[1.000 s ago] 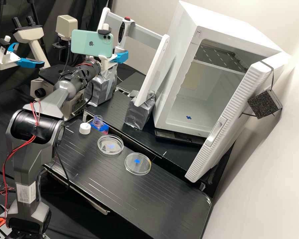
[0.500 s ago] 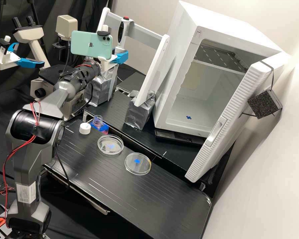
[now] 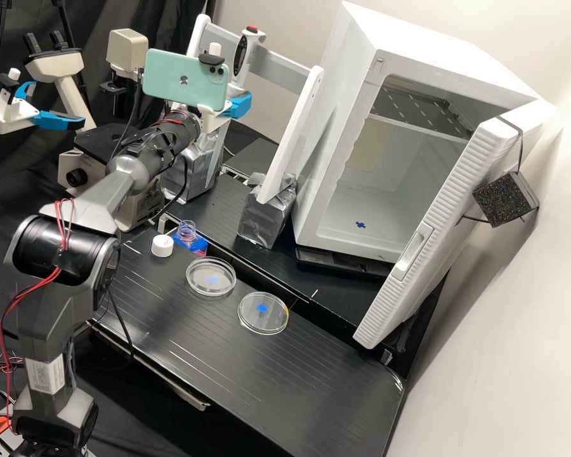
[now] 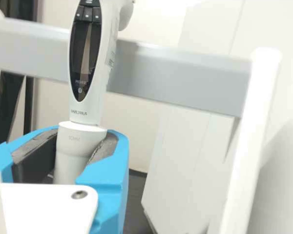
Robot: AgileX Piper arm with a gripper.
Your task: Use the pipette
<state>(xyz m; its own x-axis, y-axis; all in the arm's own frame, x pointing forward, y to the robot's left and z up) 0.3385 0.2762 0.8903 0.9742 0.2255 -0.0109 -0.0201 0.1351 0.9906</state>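
In the high view, my gripper (image 3: pixel 236 108) is at the back of the bench, partly behind the phone, beside the grey rail of a white stand. The white pipette (image 3: pixel 250 46), with a red top button, rises above it, nearly upright. In the wrist view my gripper (image 4: pixel 83 141) is shut on the pipette (image 4: pixel 84 134), its dark pads on either side of the pale lower sleeve; the pipette's lower end is hidden. An uncapped bottle (image 3: pixel 191 240) stands by the bench edge next to its white cap (image 3: pixel 162 245). Two round clear dishes (image 3: pixel 211 277), (image 3: pixel 262 313) lie on the black bench.
The stand's grey rail (image 4: pixel 180 73) runs behind the pipette between white uprights with foil-wrapped bases (image 3: pixel 266 219). An incubator (image 3: pixel 355 76) stands with its door (image 3: pixel 450 216) open at the right. Microscopes (image 3: pixel 57 63) and a second arm's blue-fingered gripper (image 3: pixel 57 119) are at the left.
My gripper has shifted right in the high view with the pipette in it, and the arm has followed. The bottle, cap and dishes have stayed put.
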